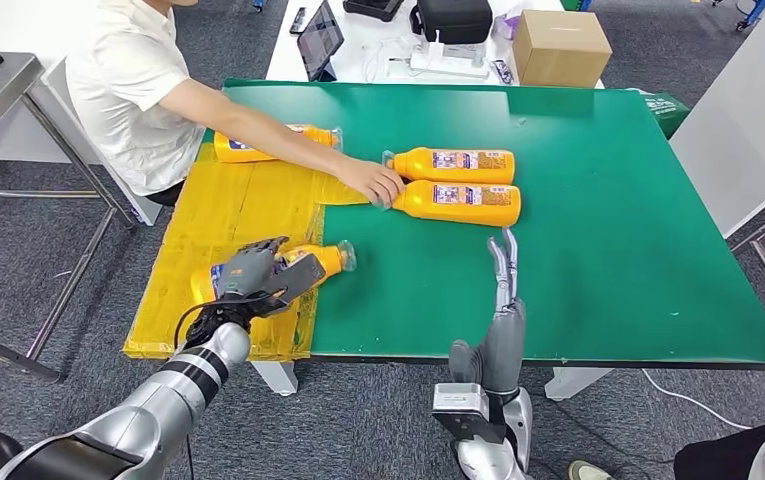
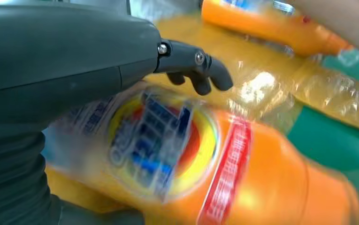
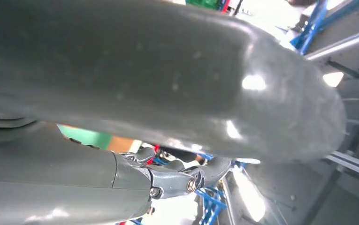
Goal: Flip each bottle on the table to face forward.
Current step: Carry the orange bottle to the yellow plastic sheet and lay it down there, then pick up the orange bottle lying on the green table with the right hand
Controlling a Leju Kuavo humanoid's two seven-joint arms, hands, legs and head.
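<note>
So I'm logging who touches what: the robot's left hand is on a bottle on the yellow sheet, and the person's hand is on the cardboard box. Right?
Not quite. The left hand is indeed on a bottle on the yellow sheet, but the head view shows the person's hand at the caps of the two bottles on the green mat, not on the cardboard box.

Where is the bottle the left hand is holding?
In the head view, the bottle lies on the yellow sheet at the table's near left edge, under the left hand.
</note>
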